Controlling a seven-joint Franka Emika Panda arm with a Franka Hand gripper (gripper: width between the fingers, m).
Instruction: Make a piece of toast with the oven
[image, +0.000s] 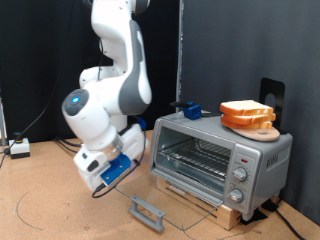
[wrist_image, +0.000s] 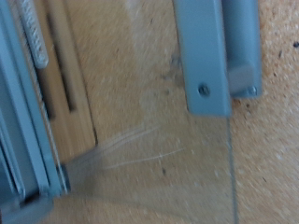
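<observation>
In the exterior view, the oven (image: 222, 157) stands on a wooden board (image: 205, 201) at the right of the tabletop (image: 50, 205). Its glass door (image: 152, 209) is swung fully down, lying flat and nearly see-through, with its grey bar handle (image: 147, 211) at the outer edge near the view's bottom. Inside the open mouth the wire rack (image: 195, 158) shows bare. Two round knobs (image: 240, 181) sit on the front panel at the oven's right side. On the oven's roof lies a pile of bread slices (image: 247, 114) on a small wooden board; a single separate slice cannot be picked out from the pile here. A small blue object (image: 190, 110) sits at the roof's rear left.

The white arm (image: 115, 70) bends down on the oven's left, and the gripper (image: 112, 172) hangs low over the table, just left of the open door and near the handle. Whether the claw is spread or closed cannot be told from this view; nothing shows between its fingers.

The wrist view is close and blurred, and shows detail the exterior view lacks: the door handle (wrist_image: 222, 51) with a screw where it mounts to the glass pane (wrist_image: 149, 112), through which wooden board slats appear. The fingers do not show here, nor does the bread.
</observation>
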